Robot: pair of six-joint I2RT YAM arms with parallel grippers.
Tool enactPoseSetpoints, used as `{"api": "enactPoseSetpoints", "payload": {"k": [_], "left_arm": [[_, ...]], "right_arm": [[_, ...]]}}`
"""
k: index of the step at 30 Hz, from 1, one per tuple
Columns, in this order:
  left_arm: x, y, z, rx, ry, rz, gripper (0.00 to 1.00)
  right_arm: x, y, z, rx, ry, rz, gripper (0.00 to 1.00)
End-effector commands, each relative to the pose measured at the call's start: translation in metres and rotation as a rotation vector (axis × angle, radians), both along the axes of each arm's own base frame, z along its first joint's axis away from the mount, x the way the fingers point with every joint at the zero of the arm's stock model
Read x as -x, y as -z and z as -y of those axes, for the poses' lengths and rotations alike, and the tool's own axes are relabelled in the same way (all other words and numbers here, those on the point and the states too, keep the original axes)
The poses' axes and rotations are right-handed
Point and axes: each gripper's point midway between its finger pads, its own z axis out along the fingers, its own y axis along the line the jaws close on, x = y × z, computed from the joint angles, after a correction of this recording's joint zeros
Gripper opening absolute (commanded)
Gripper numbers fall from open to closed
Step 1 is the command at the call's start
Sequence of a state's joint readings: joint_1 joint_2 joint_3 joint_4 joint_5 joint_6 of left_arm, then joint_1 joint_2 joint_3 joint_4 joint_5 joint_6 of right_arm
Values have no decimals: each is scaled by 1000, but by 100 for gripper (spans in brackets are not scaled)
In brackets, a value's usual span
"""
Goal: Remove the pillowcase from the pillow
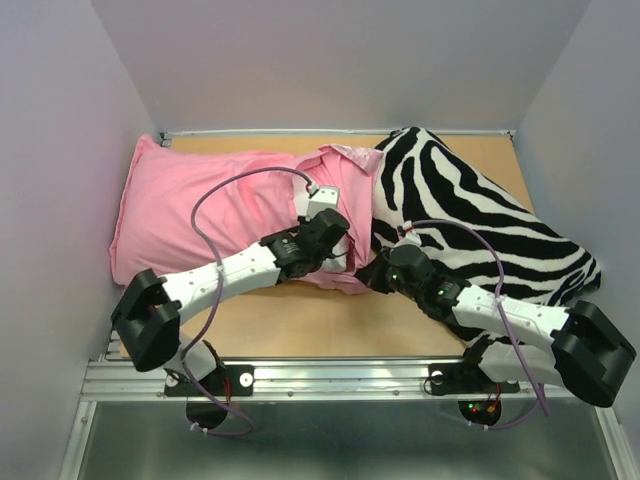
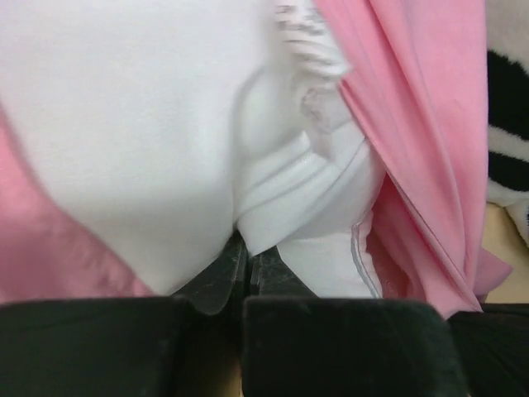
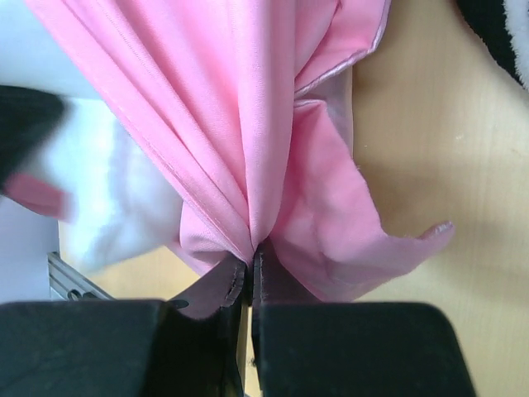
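The pillowcase lies on the table, left of the zebra-striped pillow, with its open end just beside that pillow. The left gripper is closed tight on a fold of the white pillow exposed at the opening. The right gripper is clamped on gathered pink pillowcase fabric at the open end, near the zebra-striped pillow's front edge.

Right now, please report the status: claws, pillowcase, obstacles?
Left claw shut on pillow. Right claw shut on pillowcase. Zebra pillow close at right.
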State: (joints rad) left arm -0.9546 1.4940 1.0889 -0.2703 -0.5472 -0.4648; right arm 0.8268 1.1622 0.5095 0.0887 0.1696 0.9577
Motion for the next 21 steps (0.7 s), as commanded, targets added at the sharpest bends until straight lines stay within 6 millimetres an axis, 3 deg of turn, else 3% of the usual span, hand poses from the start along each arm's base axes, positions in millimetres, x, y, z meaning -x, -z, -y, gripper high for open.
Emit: {"api": "enactPoseSetpoints", "payload": {"k": [1,4,7,10,12,13,16,17,18,20,21], "left_arm": [[-21,-78,-51,44,-120,160,0],[-18,-112,-51,132,-78,192,0],[-7,-127,-41,192,9,185,0],[22,-131,-26,280,119,149,0],[45,-122,-18,321,166,100,0],[56,-119,-22,341,176,88,0],[83,-114,-22,423,181,45,0],[87,-100,-27,417,154,23,0],[97,-97,-28,457,144,2,0],[108,-82,-28,468,153,-44,0],[114,-65,-31,458,139,-82,0]], "right_arm": [[8,26,11,84,19,-69,1],[7,35,10,106,20,-86,1],[-5,28,2,123,16,-59,1],[-23,13,-11,146,-1,-12,1],[-40,3,-16,131,2,-8,1],[-45,9,-14,139,2,-28,1],[-72,9,3,121,61,-44,1],[-82,7,11,116,83,-43,2],[-88,3,13,122,83,-25,3],[-99,-17,12,111,84,23,15],[-100,-24,12,119,67,49,28]]}}
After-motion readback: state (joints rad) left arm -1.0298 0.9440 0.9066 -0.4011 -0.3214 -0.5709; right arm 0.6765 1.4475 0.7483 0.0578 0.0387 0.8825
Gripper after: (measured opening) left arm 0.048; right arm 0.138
